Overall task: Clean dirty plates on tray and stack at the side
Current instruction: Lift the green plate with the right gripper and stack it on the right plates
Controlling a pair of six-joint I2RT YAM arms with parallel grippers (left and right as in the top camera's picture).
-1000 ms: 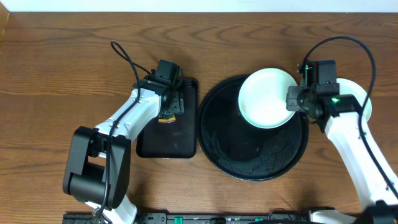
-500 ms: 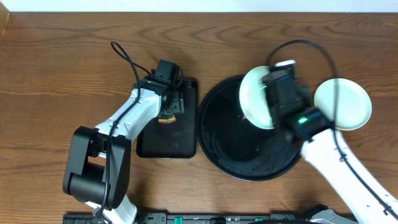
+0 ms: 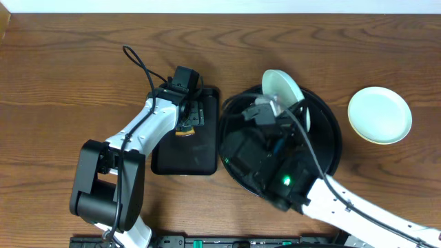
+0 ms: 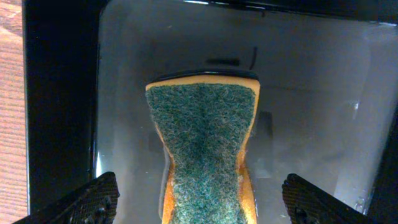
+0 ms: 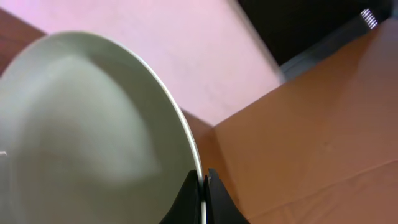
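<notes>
Sponge (image 4: 202, 146) in a small black rectangular tray (image 3: 185, 157) on a brown wooden table (image 3: 69, 62).
Rough green on top, yellow at the sides, thin in the middle like a waist. Flat on the shiny tray floor, near the far end, with bare floor all around.

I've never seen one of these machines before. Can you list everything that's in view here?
table: one, brown wood, under everything
round tray: one, black, middle right
rectangular tray: one, black, left of the round tray
sponge: one, green scouring face over yellow, in the rectangular tray
held plate: one, pale mint-white, tilted on edge over the round tray's far rim
stacked plates: seemingly two, mint-white over a pale yellow edge, on the table far right
left arm: one, white and black; left tool open astride the sponge
right arm: one, white and black; right tool pinching the held plate's rim
</notes>
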